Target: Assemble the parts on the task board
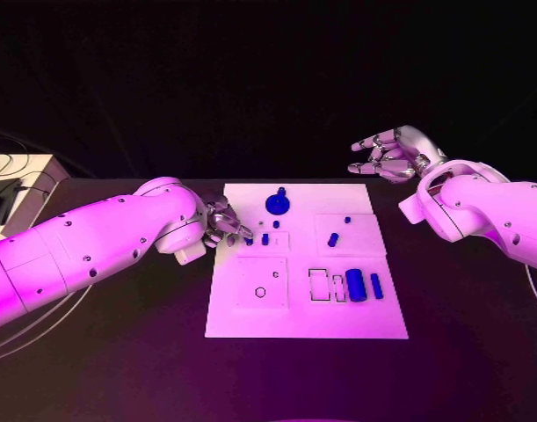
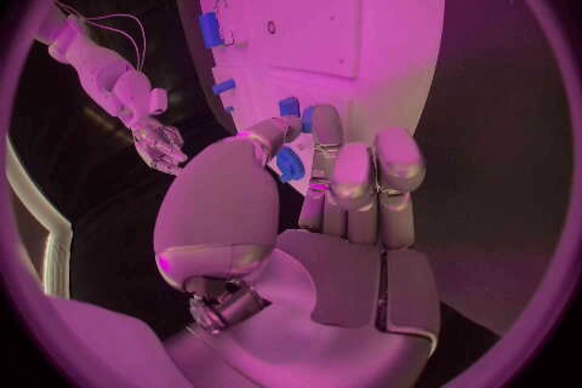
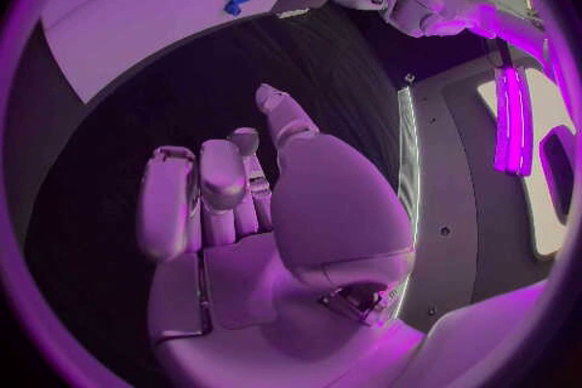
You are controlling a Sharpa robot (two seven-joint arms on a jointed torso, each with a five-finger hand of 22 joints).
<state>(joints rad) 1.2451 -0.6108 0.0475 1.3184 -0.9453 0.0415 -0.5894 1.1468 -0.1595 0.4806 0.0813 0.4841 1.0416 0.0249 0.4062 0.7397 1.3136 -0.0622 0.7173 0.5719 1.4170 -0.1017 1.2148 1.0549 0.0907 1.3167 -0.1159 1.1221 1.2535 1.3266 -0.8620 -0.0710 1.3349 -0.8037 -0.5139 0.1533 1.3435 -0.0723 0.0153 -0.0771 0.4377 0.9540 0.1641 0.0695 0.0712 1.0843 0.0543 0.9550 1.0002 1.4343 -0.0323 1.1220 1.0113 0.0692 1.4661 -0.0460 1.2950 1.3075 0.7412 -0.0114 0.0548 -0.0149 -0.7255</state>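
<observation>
Tabletop (image 1: 116, 352): black; we saw the white task board (image 1: 306, 321) lying in its middle.
Near parts: we found a large blue cylinder (image 1: 356, 284) and a thinner blue bar (image 1: 376, 283) lying side by side on the board's near right part, beside outlined slots.
Middle parts: a small blue piece (image 1: 333, 238) lay right of centre, and two smaller ones (image 1: 265, 237) sat near the left edge.
Left robot hand (image 1: 221, 221): it hovered at the board's left edge; in the left wrist view we saw a small blue part (image 2: 289, 163) pinched between its thumb and curled fingers (image 2: 352, 179).
Far part: a round blue disc piece (image 1: 277, 204) sat near the board's far edge.
Right robot hand (image 1: 393, 155): it was raised beyond the board's far right corner, well apart from it, fingers loosely spread and, as far as we saw, holding nothing.
</observation>
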